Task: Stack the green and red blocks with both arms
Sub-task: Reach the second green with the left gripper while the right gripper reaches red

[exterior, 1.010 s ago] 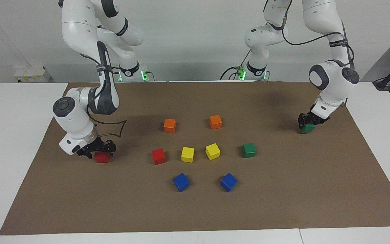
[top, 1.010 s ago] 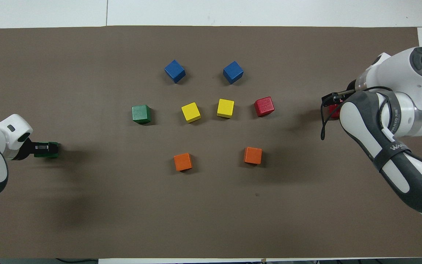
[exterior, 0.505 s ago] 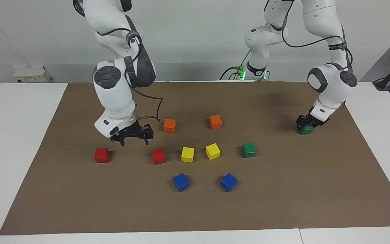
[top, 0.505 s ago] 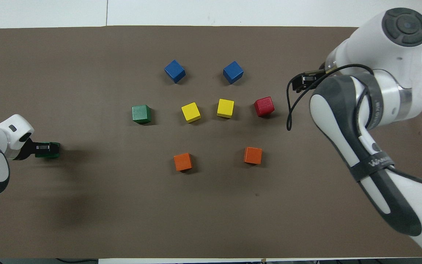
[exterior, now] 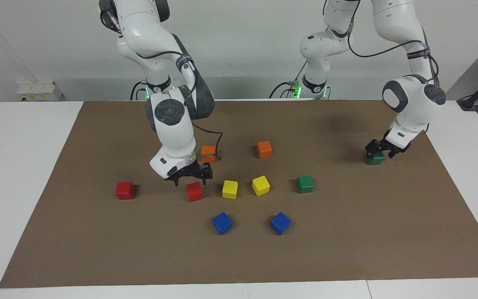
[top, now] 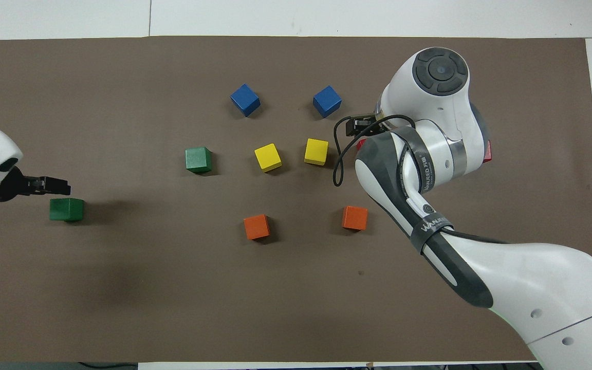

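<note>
My right gripper [exterior: 190, 177] is open and empty, just over a red block [exterior: 194, 191] that sits at the end of the middle row, beside a yellow block. The second red block [exterior: 125, 190] rests alone toward the right arm's end of the mat. My left gripper [exterior: 382, 148] is open, just above a green block [exterior: 374, 159] that rests on the mat at the left arm's end. In the overhead view that gripper [top: 63, 187] is off the block [top: 67, 209]. The second green block [exterior: 305, 184] sits at the row's other end.
Two yellow blocks [exterior: 230, 189] [exterior: 260, 185] lie between the red and green ones. Two orange blocks [exterior: 208, 153] [exterior: 264, 149] lie nearer the robots, two blue blocks [exterior: 222, 223] [exterior: 280, 223] farther away. All rest on a brown mat [exterior: 347, 241].
My right gripper left the red block at the right arm's end, rose and swung over to the red block in the row. My left gripper opened and lifted off the green block.
</note>
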You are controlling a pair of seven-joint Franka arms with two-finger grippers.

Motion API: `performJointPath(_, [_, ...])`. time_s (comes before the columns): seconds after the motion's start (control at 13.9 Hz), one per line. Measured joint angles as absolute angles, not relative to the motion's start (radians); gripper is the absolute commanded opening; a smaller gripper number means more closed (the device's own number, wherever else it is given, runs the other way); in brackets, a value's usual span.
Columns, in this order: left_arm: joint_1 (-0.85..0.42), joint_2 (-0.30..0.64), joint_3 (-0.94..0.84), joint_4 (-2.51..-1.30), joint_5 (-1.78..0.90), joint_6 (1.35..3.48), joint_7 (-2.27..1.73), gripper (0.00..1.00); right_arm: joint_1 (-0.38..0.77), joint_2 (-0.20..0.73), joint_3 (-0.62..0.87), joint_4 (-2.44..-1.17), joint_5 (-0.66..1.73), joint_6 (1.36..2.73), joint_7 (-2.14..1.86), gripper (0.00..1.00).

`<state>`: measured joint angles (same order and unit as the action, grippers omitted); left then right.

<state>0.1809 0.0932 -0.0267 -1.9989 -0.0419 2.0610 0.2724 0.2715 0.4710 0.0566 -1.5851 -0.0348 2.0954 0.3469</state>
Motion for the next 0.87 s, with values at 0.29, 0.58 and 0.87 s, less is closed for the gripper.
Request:
performJointPath(0.29, [-0.002, 0.152, -0.035, -1.771, -0.042, 1.904, 0.029, 1.0, 0.272, 0.49, 0.056, -1.62, -0.035, 2.146, 0.347, 1.0])
performJointPath(0.58, [-0.187, 0.218, -0.039, -1.755, -0.041, 1.953, -0.298, 1.0, 0.272, 0.494, 0.057, -1.702, -0.035, 2.249, 0.347, 0.6])
performJointPath(0.87, [-0.25, 0.297, -0.038, -1.756, -0.04, 2.047, -0.421, 1.0, 0.272, 0.492, 0.057, -1.724, -0.037, 2.241, 0.343, 0.0])
